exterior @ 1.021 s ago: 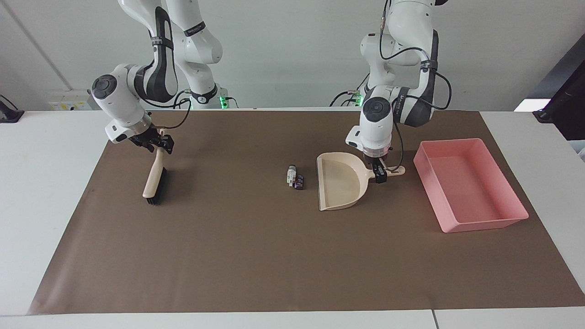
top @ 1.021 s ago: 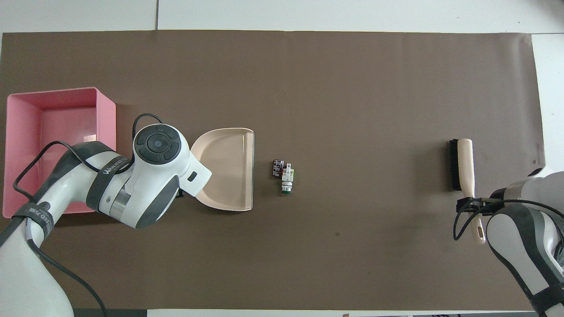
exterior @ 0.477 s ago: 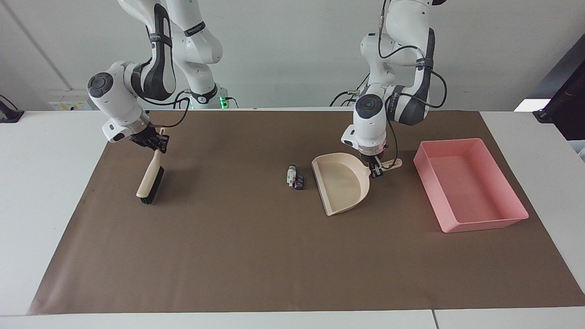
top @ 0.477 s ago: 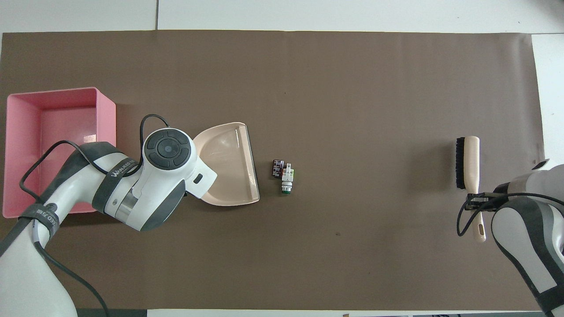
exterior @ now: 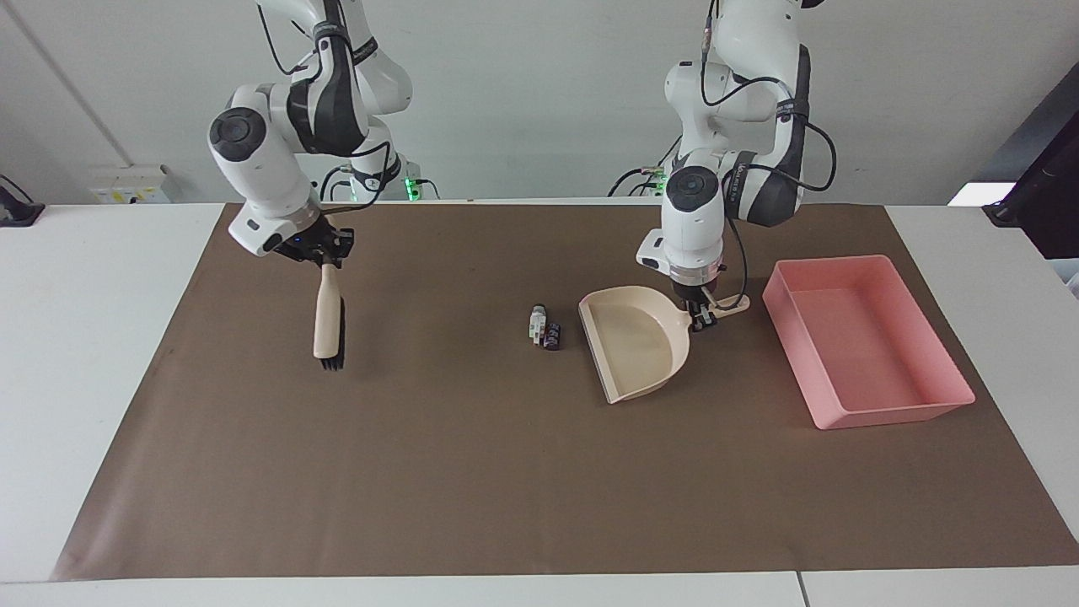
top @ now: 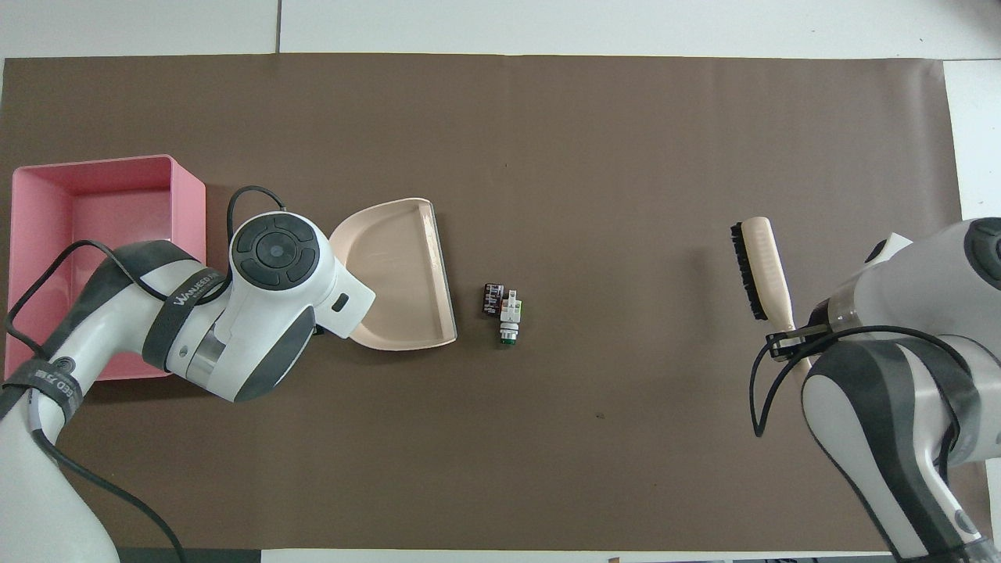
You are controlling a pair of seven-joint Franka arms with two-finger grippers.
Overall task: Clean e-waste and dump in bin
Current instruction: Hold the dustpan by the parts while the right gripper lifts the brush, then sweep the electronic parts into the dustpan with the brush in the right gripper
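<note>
Shifted since the earlier frame: the brush (exterior: 328,322), carried by the right gripper (exterior: 327,255) from the right arm's end of the mat toward the middle, now hangs head-down over bare mat with its bristles close above the surface; the dustpan (exterior: 636,341) has also turned slightly and its open lip sits about as far from the e-waste (exterior: 544,328) as before. Right gripper: fingers pinched on the brush handle. Left gripper (exterior: 699,314): fingers pinched on the dustpan's handle, the pan resting low on the brown mat (exterior: 472,472). Open room: a wide stretch of bare mat lies between the brush and the e-waste; the whole strip of mat farther from the robots than both tools is free; only a narrow gap separates the dustpan's lip from the e-waste. Count: one brush, one dustpan, one bin (exterior: 919,405), two arms, and a small cluster of e-waste in which one white-grey piece with green marks and one dark piece can be told apart, lying against each other; whether a third piece is present cannot be told. Location of e-waste: on the mat just beside the dustpan's open lip, well apart from the brush. Containers: the dustpan holds nothing; the pink bin, beside the dustpan's handle toward the left arm's end, holds nothing.
</note>
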